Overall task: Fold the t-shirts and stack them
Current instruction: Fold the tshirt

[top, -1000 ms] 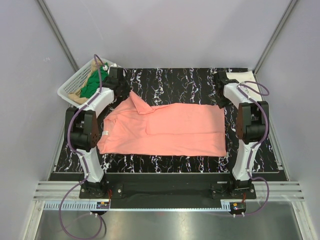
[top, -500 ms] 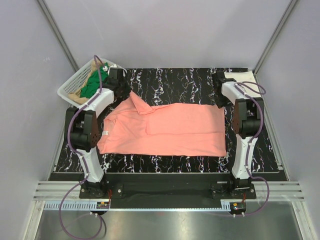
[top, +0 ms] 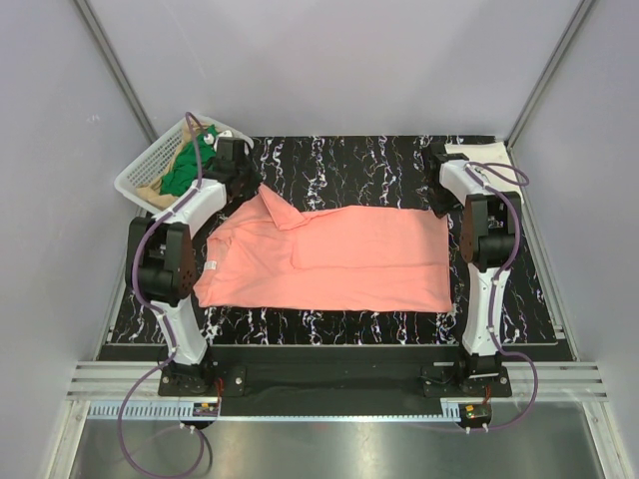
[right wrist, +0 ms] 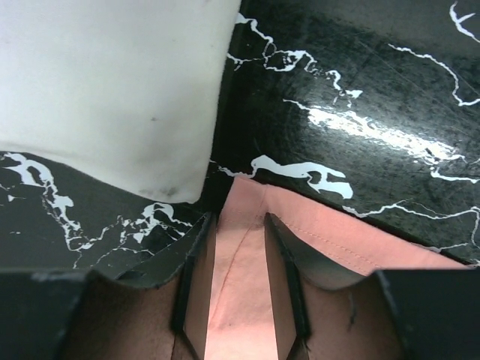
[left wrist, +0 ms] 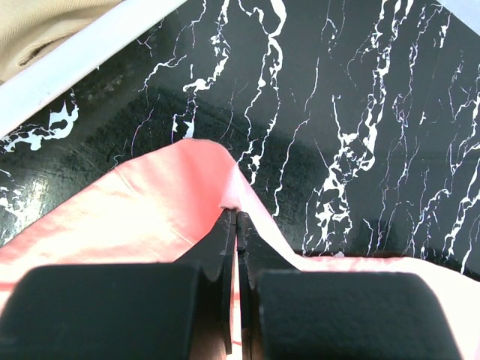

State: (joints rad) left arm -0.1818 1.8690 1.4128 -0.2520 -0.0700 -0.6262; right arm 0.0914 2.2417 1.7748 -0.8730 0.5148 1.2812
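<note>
Overhead; wrist close-ups on pink shirt (top: 339, 264)

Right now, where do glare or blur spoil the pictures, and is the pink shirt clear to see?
Top external: even light, sharp, the salmon-pink shirt plain. Left wrist: the shirt is washed out near the left gripper, whose close fingers look dark and soft. Right wrist: a glare patch on the glossy table; the right gripper is dark, the shirt between its fingers readable.
</note>
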